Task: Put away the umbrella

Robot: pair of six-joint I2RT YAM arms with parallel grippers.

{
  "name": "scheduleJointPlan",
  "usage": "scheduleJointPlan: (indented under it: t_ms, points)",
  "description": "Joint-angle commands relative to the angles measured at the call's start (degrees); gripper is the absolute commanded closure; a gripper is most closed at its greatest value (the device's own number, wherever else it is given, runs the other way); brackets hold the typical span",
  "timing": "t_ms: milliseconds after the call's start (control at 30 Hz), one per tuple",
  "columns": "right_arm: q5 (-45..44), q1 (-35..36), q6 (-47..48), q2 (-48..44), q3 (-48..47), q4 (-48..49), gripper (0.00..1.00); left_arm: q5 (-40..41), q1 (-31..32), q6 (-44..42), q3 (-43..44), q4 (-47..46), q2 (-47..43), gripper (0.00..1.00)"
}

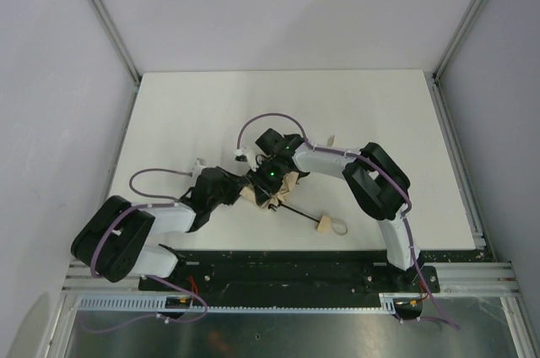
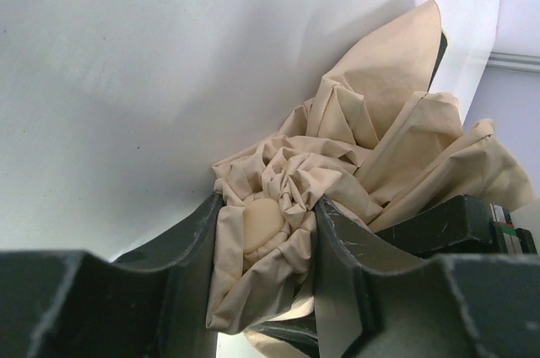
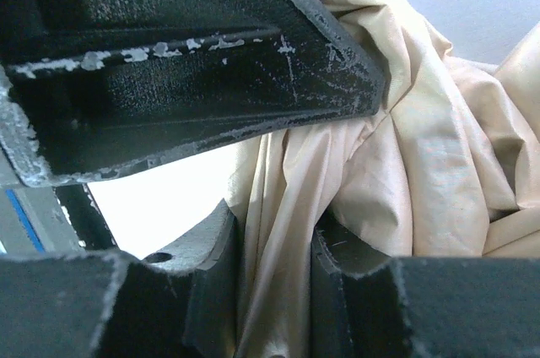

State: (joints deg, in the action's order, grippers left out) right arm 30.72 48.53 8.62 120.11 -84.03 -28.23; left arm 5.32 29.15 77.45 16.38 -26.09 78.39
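Observation:
The umbrella [image 1: 285, 192] lies on the white table with its beige canopy bunched between both grippers. Its thin black shaft runs right and toward me to the tan handle [image 1: 321, 224] with a loop strap. My left gripper [image 1: 246, 192] is shut on the canopy's top end, where the crumpled fabric [image 2: 278, 206] and its round tan cap sit between the fingers. My right gripper [image 1: 272, 179] is shut on a fold of canopy fabric [image 3: 278, 240]. The left gripper's dark finger [image 3: 211, 54] crosses the top of the right wrist view.
The white table [image 1: 211, 113] is ringed by pale walls with metal posts at the back corners. A black rail [image 1: 287, 265] and the arm bases run along the near edge. Purple cables loop over both arms.

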Motion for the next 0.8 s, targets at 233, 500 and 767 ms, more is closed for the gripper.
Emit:
scheduleJointPlan:
  t_ms: [233,500,767]
  points:
    - [-14.89,3.62,-4.99,-6.1,4.02,1.1,0.38,3.86,0.91,-10.39,-2.91,9.46,-1.01,1.0]
    - [-22.83,4.15,-7.58,-21.24,7.52,0.28,0.19,1.69,0.96,-8.58,-1.13,16.64,-2.62,1.0]
    - [-39.21,12.11,-3.18,-37.68,23.47,17.62,0.11,-0.75,0.83,-6.76,5.38,32.39,-6.11,1.0]
